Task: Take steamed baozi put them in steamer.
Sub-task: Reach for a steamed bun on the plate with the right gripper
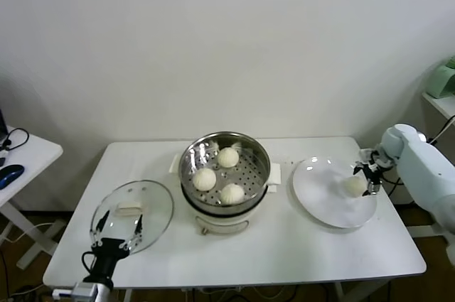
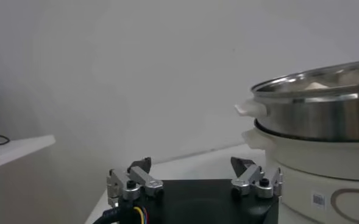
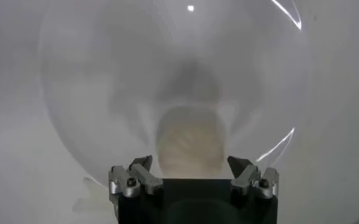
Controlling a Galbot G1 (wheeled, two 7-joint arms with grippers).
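Note:
Three cream-white baozi [image 1: 227, 157] [image 1: 204, 178] [image 1: 232, 193] lie in the steel steamer [image 1: 260, 155] on its white cooker base at the table's middle. A fourth baozi [image 1: 355, 185] [image 3: 189, 142] sits on the white plate [image 1: 320, 199] at the right. My right gripper [image 1: 368, 177] [image 3: 191, 165] is open just above that baozi, its fingers either side of it with gaps to both. My left gripper [image 1: 119, 229] [image 2: 192, 165] is open and empty, raised at the table's front left, over the glass lid [image 1: 153, 206]. The steamer shows in the left wrist view [image 2: 325, 109].
The flat glass lid lies left of the steamer near the front edge. A small side table [image 1: 28, 154] with a cable and a blue object stands at the far left. A green object [image 1: 442, 80] sits on a shelf at the far right.

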